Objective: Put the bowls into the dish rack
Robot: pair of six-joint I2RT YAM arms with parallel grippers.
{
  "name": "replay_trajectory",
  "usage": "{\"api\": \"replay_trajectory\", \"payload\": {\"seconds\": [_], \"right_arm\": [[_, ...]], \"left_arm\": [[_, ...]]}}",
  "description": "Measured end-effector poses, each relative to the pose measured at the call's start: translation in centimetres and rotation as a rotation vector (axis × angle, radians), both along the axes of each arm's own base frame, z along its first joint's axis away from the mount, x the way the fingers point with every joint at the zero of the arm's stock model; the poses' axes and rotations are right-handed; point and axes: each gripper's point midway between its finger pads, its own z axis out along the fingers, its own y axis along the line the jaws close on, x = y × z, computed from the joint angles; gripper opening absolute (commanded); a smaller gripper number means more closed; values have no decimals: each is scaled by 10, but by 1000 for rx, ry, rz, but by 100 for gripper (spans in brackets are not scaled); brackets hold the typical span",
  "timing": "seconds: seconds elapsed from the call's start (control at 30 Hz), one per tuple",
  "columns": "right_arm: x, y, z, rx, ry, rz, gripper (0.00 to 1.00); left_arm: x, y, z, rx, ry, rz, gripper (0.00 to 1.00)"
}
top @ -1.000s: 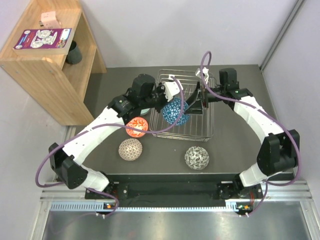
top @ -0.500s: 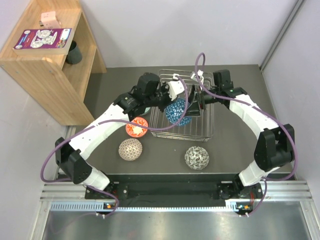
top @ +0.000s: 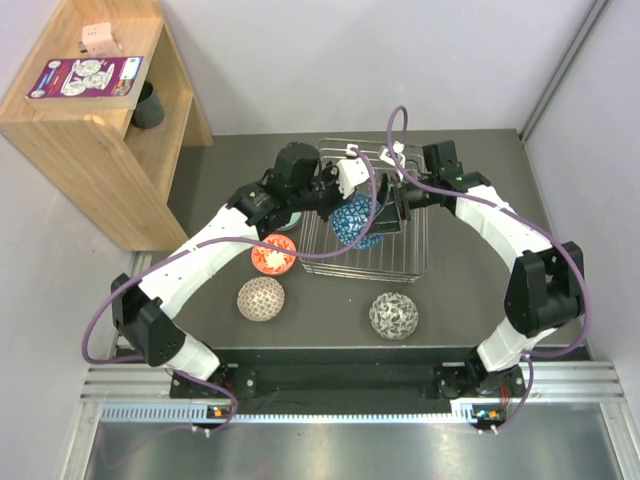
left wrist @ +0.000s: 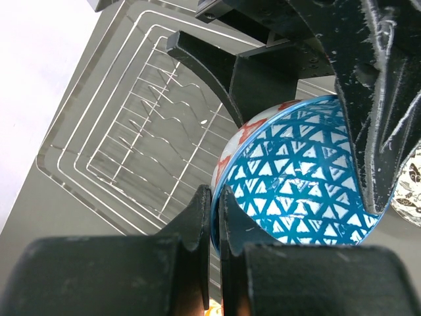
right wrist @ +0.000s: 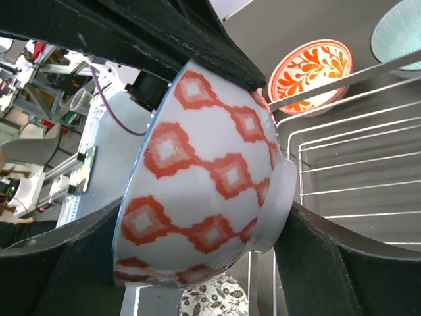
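Note:
The blue mosaic bowl (top: 356, 222), white with red diamonds outside (right wrist: 204, 191), hangs on edge over the dish rack (top: 400, 262). My left gripper (left wrist: 214, 197) is shut on its rim, one finger inside (left wrist: 233, 217) and one outside. My right gripper (top: 387, 212) straddles the same bowl from the right, one finger against the rim and the other against the foot ring. On the table left of the rack lie the red-orange floral bowl (top: 273, 254) and the beige mesh bowl (top: 261, 298). The grey-white bowl (top: 393, 315) sits in front of the rack. A mint green bowl (right wrist: 398, 29) shows at the right wrist view's corner.
A wooden shelf unit (top: 100, 130) stands at the back left with a dark cup (top: 148, 105) on its lower board and a booklet (top: 85, 77) on top. Both arms' purple cables (top: 400, 125) arch over the rack. Walls close in on the left and right.
My right gripper has moved left to the bowl and narrowed a little from wide open. The left gripper, still holding the rim, shifted slightly toward the rack's back.

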Motion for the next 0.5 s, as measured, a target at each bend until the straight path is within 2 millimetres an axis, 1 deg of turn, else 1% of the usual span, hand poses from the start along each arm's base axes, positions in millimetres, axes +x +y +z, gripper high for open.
{"api": "replay_trajectory", "payload": {"seconds": [0.17, 0.33, 0.43, 0.47, 0.5], "right_arm": [[-1, 0, 2, 13, 2, 13, 83], [3, 0, -4, 5, 37, 7, 83], [5, 1, -11, 0, 59, 7, 75], [6, 1, -13, -3, 68, 6, 65], [7, 2, -16, -6, 78, 5, 60]], "left_arm": [[1, 0, -1, -4, -1, 5, 0], [3, 1, -11, -12, 5, 25, 0], [4, 1, -19, -12, 7, 38, 0], [4, 1, -21, -13, 10, 40, 0], [4, 1, -23, -15, 13, 42, 0]]}}
